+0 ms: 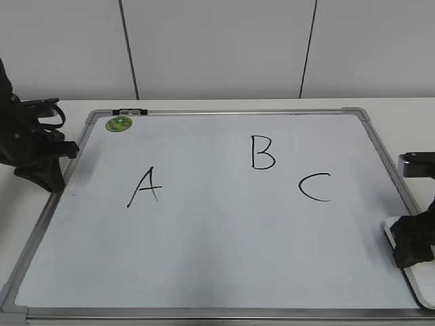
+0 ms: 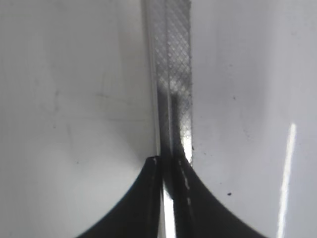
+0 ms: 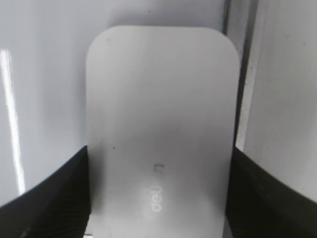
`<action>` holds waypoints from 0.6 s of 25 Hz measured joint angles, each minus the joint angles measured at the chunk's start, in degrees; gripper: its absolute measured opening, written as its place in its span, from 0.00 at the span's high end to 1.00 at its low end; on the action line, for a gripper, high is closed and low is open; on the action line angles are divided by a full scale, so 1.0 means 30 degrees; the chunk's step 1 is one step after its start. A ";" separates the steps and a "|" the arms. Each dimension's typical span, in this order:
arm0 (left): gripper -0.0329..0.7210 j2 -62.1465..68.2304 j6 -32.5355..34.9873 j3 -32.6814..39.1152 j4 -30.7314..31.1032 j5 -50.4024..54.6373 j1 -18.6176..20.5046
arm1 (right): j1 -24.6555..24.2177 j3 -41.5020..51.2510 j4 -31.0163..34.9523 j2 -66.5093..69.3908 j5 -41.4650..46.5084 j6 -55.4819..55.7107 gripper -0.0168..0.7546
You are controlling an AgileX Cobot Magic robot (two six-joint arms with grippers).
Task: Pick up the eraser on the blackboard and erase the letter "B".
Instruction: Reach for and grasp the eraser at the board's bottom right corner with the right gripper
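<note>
The blackboard [image 1: 204,244] is a pale whiteboard with a silver frame, lying flat on the table. The letter "B" [image 1: 262,152] is drawn in black, upper middle. The white eraser [image 1: 421,285] lies at the board's right edge. In the right wrist view the eraser [image 3: 158,99] fills the gap between the jaws. My right gripper [image 1: 414,248] [image 3: 159,153] is down on it, fingers against both its long sides. My left gripper [image 1: 41,173] [image 2: 171,161] is shut and empty over the board's left frame [image 2: 173,74].
A black "A" [image 1: 145,187] is left of the B and a black "C" [image 1: 315,187] is to its lower right. A round green magnet [image 1: 119,123] sits at the top left corner. A small black-and-white clip [image 1: 129,111] lies on the top frame.
</note>
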 joint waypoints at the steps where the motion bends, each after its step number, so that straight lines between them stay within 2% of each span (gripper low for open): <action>1: 0.94 0.0000 0.0000 0.0000 0.0000 0.0000 0.0000 | 0.0000 0.0000 0.0000 0.0000 0.0000 0.0000 0.26; 15: 0.94 0.0000 0.0000 0.0000 0.0000 0.0000 0.0000 | 0.0000 -0.0031 0.0000 -0.0285 0.0094 0.0000 0.26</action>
